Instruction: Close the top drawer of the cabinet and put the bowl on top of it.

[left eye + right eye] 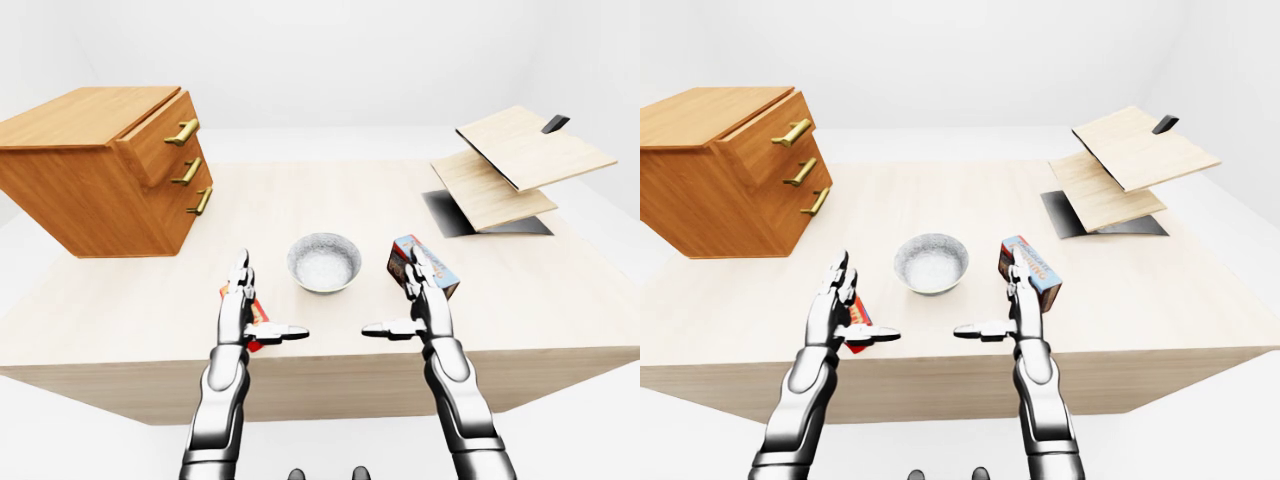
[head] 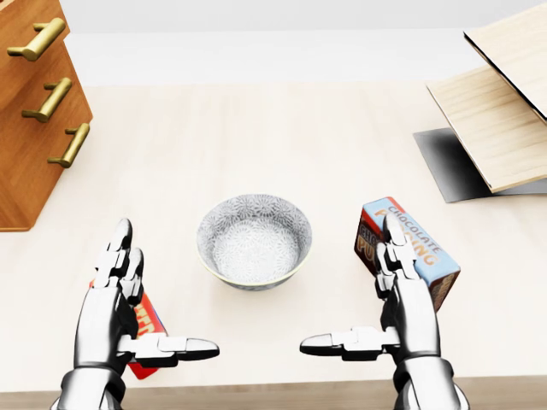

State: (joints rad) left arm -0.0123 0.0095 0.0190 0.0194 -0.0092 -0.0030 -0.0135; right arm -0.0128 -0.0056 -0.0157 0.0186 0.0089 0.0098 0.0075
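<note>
Item 1. Bowl: pale and patterned. I see it upright at the centre of the head view, on the table, between my two hands and touching neither.

Item 2. Cabinet: brown wood with three drawers and brass handles. It stands on the table at 10 o'clock in the left-eye view, well apart from the bowl. I read its top drawer as standing out past the two below it, so it is not shut.

Item 3. Left hand: at 7 o'clock in the head view. Its fingers are straight and side by side, its thumb is stuck out towards 3 o'clock, and it grips nothing.

Item 4. Red packet: flat on the table and partly covered by my left hand. I cannot tell whether the hand touches it.

Item 5. Right hand: at 5 o'clock in the head view. It mirrors the left, with fingers straight, thumb out towards 9 o'clock, and nothing held.

Item 6. Box: blue and brown, lettered "CHOCOLATE", tilted, at 3 o'clock from the bowl. My right fingertips overlap it in every view, and I cannot tell whether they touch it.

Item 7. Two pale wooden boards: tilted, one above the other, at 2 o'clock in the left-eye view. A dark mat lies under them.
</note>
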